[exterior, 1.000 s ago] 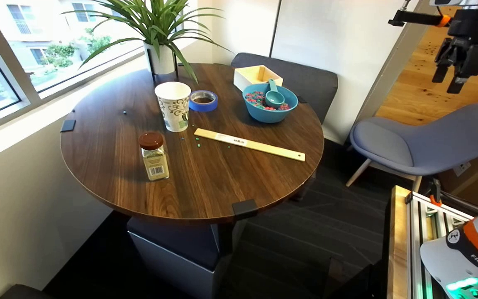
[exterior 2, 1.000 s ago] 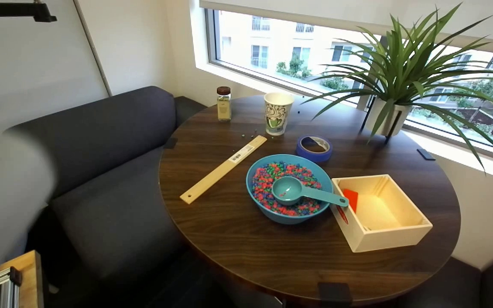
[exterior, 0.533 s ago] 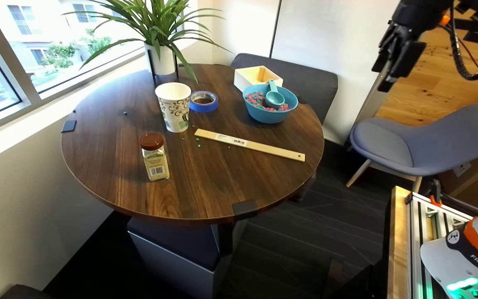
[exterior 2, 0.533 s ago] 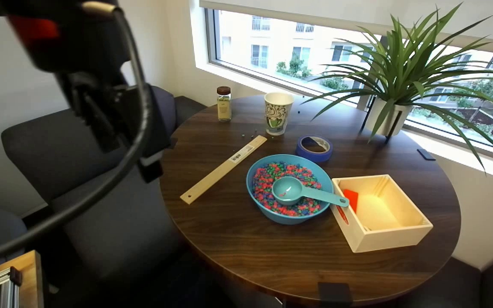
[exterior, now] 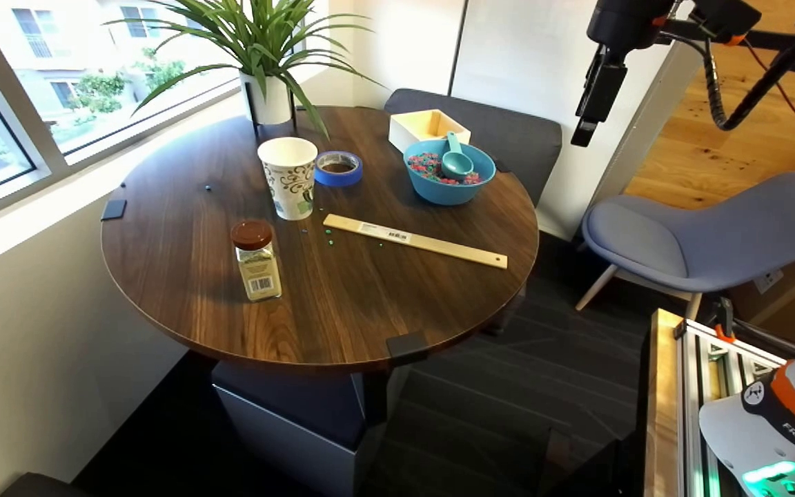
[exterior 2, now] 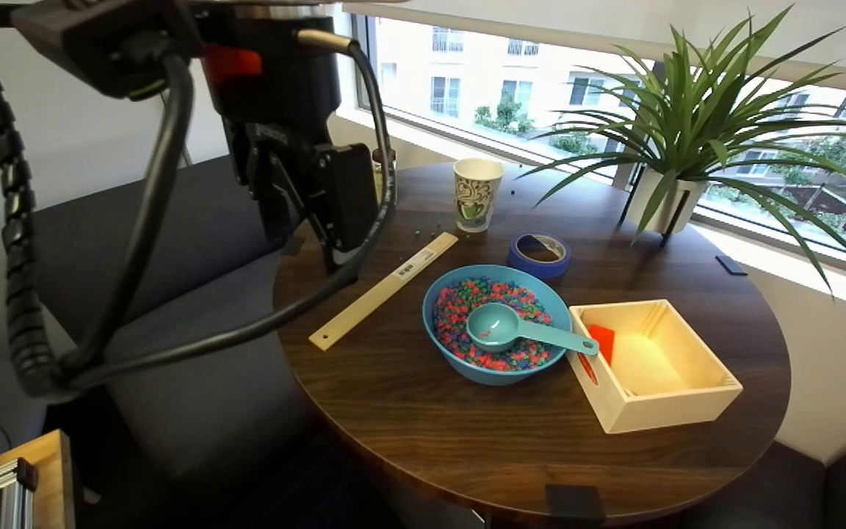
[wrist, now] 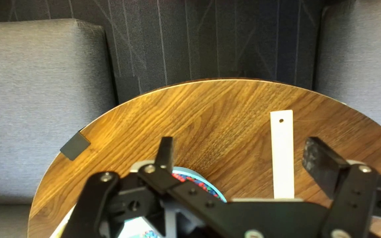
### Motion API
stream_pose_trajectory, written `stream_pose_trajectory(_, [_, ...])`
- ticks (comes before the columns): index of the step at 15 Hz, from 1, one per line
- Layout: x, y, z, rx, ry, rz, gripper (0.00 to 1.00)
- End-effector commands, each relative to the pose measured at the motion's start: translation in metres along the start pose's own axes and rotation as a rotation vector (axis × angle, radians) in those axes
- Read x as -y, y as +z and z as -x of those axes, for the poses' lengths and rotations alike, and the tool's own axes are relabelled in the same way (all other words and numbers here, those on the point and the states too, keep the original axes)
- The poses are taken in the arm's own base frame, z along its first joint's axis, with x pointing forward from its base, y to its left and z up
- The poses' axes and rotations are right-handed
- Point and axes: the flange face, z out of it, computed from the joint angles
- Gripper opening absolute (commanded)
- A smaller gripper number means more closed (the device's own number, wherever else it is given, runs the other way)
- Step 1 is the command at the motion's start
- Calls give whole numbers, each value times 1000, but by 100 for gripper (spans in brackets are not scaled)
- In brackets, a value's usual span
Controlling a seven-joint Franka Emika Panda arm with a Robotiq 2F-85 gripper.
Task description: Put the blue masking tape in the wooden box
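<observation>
The blue masking tape lies flat on the round table in both exterior views, between the white cup and the blue bowl. The wooden box stands beside the bowl; a red patch shows inside it in an exterior view. My gripper is open and empty, high up near the table's edge, away from tape and box. In the wrist view my gripper's fingers are wide apart above the table, with the strip below between them. The tape is out of the wrist view.
A blue bowl of coloured bits with a scoop stands between tape and box; the scoop's handle reaches the box rim. A paper cup, a jar, a wooden strip and a potted plant share the table.
My gripper has swung in from the side toward the table, moving left in an exterior view and turning as it goes. The tape, the box and the other tabletop objects have not moved.
</observation>
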Motion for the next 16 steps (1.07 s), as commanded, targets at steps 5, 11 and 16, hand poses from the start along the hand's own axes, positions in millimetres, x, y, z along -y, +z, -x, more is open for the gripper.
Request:
stream_pose_trajectory(5, [36,4,-84,51,336,-8,100])
stream_pose_trajectory(11, [9,-3,-181,-34,658,-1,100])
stream_pose_trajectory(16, [-24,8,-244,-68,646,-138,100])
